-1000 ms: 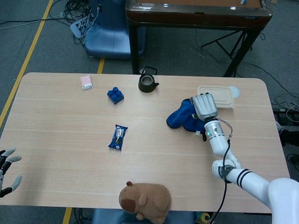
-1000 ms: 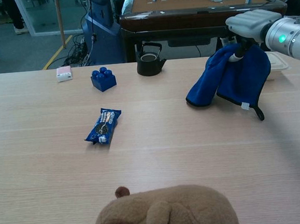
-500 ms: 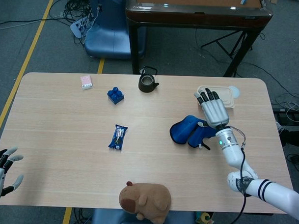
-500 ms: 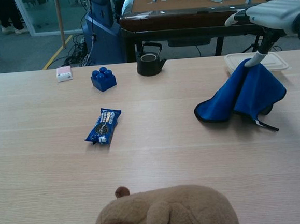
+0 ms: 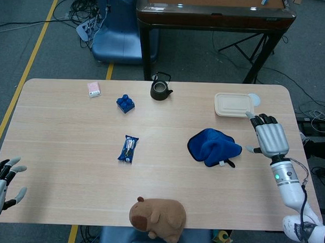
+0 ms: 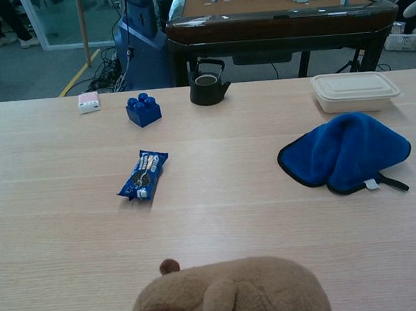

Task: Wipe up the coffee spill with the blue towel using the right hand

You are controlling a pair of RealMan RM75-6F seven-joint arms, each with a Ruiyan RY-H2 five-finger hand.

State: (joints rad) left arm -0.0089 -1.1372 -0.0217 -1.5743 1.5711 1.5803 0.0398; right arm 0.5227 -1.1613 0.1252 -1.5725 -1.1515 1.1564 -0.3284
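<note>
Blue towel (image 5: 214,147) crumpled on table (image 5: 71,129), right hand (image 5: 268,138) beside, apart

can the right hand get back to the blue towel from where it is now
Probably yes. The right hand is open beside the blue towel, apart from it, with only bare table between them; the lidded container sits off to the far side.

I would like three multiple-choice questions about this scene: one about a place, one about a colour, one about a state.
1. Where does the towel lie?
A. on the table, in front of the lidded box
B. inside the box
C. on the plush toy

2. What colour is the teapot?
A. white
B. black
C. red

3. How is the right hand?
A. grips the towel
B. presses the teapot
C. open, apart from the towel

Answers: 1 A, it is crumpled on the wood; 2 B, dark body and handle; 3 C, fingers spread, nothing held.
</note>
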